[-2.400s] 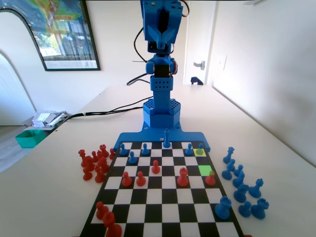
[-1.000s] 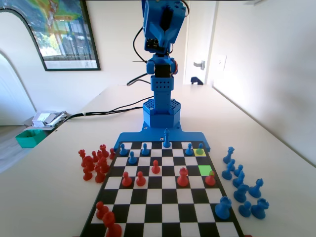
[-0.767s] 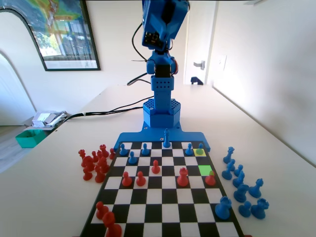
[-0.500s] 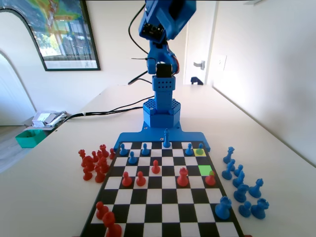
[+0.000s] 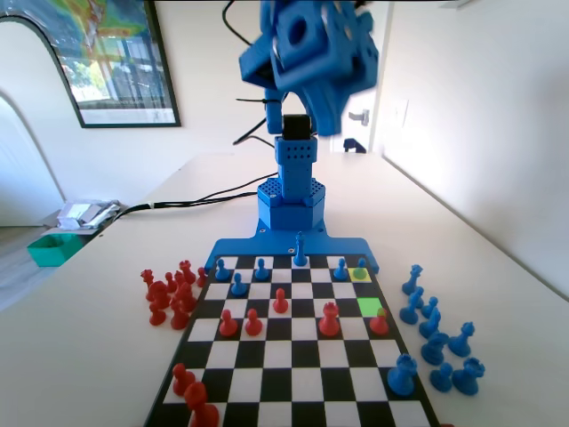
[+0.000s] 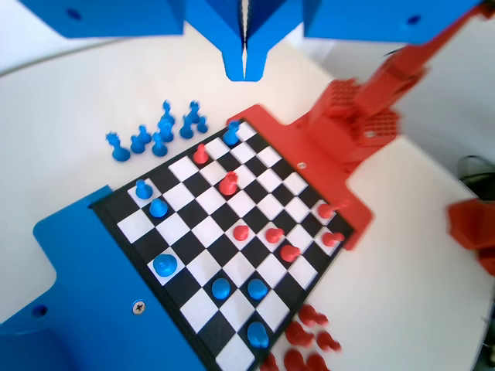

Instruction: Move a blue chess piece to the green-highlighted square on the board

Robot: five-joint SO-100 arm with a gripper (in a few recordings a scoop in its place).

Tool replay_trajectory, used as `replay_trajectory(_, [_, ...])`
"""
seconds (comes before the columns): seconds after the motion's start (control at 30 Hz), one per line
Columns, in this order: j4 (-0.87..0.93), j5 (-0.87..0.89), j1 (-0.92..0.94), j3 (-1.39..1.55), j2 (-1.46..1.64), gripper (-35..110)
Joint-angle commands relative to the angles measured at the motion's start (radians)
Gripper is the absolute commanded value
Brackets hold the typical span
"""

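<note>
Swinging forward since half a second ago, the blue arm's upper part now leans out toward the fixed camera, looming larger and blurred high above the far end of the board [image 5: 293, 334], while every piece stands where it stood. From the wrist view the pincer [image 6: 244, 66] hangs from the top edge with its two jaws pressed together, only a thin slit between them, holding nothing and well above the board. On the bench [image 5: 107, 356] at far left in the fixed view sits a small green tray [image 5: 53, 249]; what it holds is too small to tell. The blue chess piece [image 5: 361, 266], a short pawn with a round head and flared base, stands on the yellow-highlighted square [image 5: 359, 275] in the far right corner of the board in the fixed view. The green-highlighted square [image 5: 370, 306] lies two rows nearer the camera on the same right side, bare, with a red pawn [image 5: 379, 321] just beside its near right corner. Red pieces [image 5: 169, 289] cluster off the board's left edge and blue pieces [image 5: 436, 329] off its right edge in the fixed view.
</note>
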Motion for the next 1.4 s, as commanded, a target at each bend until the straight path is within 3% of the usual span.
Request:
replay_trajectory(0.0, [-0.067,-0.005,-0.051,-0.034,-0.084,1])
replay_trajectory(0.6, [-0.391,0.023,-0.282,0.322,-0.293,7])
replay_trajectory(1.17, [-0.387,0.126,-0.383,0.236,-0.456,9])
replay_trajectory(1.37, [-0.462,0.11,-0.383,0.288,-0.479,9])
